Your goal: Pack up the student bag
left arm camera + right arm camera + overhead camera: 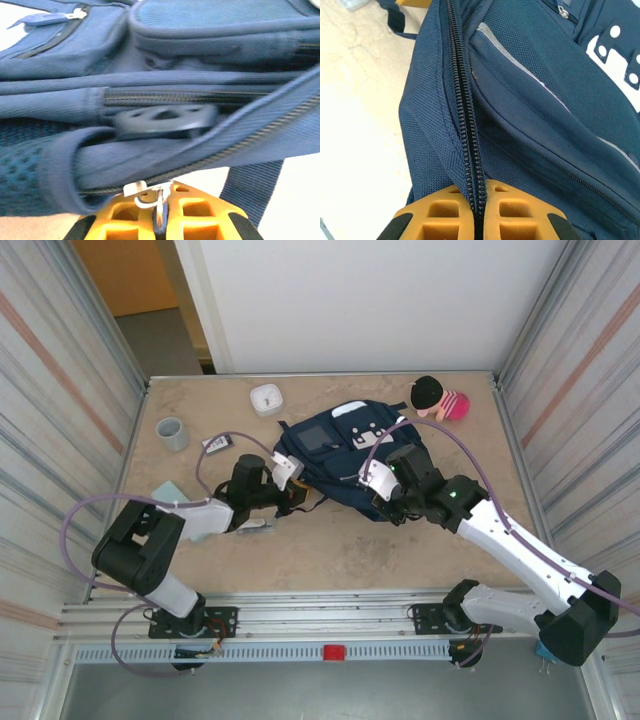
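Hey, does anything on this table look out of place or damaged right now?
Nothing looks spilled or damaged. The navy-blue striped fabric backpack lies flat in the middle, its main zipper shut where the right gripper pinches it. Only the pink-and-black plush doll looks toppled, lying down near the far edge.

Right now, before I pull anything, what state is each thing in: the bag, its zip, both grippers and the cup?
student bag: lying flat, front pocket up.
zip: closed along the stretch seen from the right wrist.
zipper pull: pinched between fingers.
left gripper: shut on zipper pull.
right gripper: shut on zip.
grey cup: upright, mouth up, apart from the bag.
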You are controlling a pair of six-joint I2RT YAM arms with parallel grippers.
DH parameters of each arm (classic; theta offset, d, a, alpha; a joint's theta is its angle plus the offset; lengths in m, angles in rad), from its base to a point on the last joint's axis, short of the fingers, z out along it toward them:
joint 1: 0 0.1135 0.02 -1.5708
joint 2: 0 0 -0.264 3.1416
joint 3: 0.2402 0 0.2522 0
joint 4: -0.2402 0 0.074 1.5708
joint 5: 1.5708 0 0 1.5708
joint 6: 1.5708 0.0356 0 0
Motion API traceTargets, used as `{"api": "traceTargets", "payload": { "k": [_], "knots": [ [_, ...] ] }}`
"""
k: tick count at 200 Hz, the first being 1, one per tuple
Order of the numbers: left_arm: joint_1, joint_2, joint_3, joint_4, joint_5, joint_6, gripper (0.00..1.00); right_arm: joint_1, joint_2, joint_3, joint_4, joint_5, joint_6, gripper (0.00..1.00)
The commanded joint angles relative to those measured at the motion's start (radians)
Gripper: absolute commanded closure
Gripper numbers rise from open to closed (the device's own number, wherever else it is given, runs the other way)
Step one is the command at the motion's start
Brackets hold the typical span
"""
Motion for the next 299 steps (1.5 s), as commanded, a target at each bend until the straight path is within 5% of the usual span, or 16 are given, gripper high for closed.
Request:
{"api": "traceTargets", "payload": {
  "k": [1,89,148,175,193,209,254,299],
  "knots": [
    [-0.021,-0.085,0.010,-0.067,0.063,0.055,1.00,0.001,-0.022,0.020,0.124,0.068,0.087,1.00],
    [-0.172,-0.177,0.092,-0.348,0.090,-0.025,1.00,0.162,0.016,-0.098,0.361,0.148,0.227,1.00],
    [-0.278,-0.195,0.123,-0.413,-0.038,-0.085,1.00,0.173,0.026,-0.151,0.448,0.157,0.422,1.00],
    [-0.260,-0.205,0.050,-0.369,-0.147,-0.156,1.00,0.134,-0.064,-0.173,0.371,0.176,0.567,0.70],
    [-0.243,-0.199,0.036,-0.379,-0.185,-0.178,1.00,0.042,-0.169,-0.211,0.314,0.027,0.751,0.36],
    [-0.241,-0.181,0.041,-0.410,-0.202,-0.164,1.00,-0.055,-0.252,-0.258,0.265,-0.112,0.936,0.22],
    [-0.246,-0.097,0.045,-0.426,-0.181,-0.160,1.00,-0.223,-0.325,-0.403,0.129,-0.343,1.289,0.15],
    [-0.260,-0.073,0.049,-0.449,-0.198,-0.157,1.00,-0.229,-0.280,-0.599,0.374,-0.461,1.559,0.14]
  ]
}}
